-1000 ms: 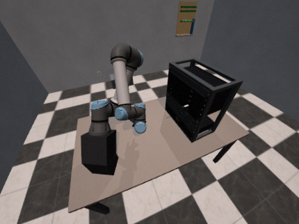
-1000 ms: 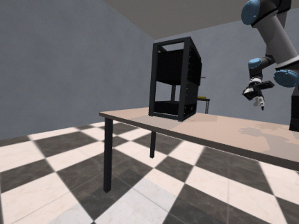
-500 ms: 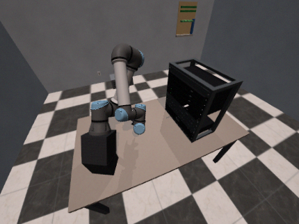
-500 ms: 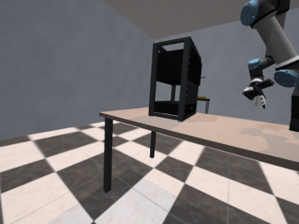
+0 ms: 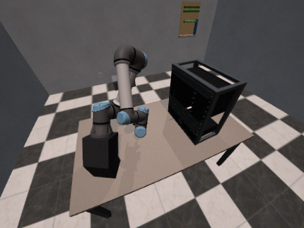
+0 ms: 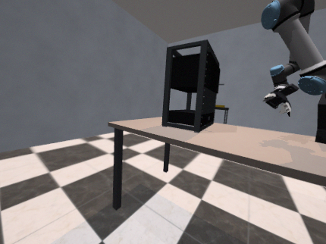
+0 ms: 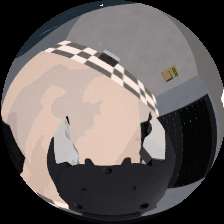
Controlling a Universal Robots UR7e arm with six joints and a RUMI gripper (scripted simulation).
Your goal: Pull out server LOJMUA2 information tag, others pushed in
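Note:
A black open-frame server rack [image 5: 203,99] stands on the right half of the tan table [image 5: 155,151]. It holds several dark servers. One small pale tag [image 5: 189,107] shows on its front face, and I cannot read any tag. The rack also shows in the exterior view [image 6: 191,86] and at the right edge of the wrist view [image 7: 192,130]. My gripper [image 6: 280,102] hangs open and empty above the table, well to the left of the rack's front. Both pale fingers show in the wrist view [image 7: 107,140].
The arm's black pedestal [image 5: 101,154] stands on the table's left part. A poster [image 5: 189,19] hangs on the back wall. The floor around the table is checkered.

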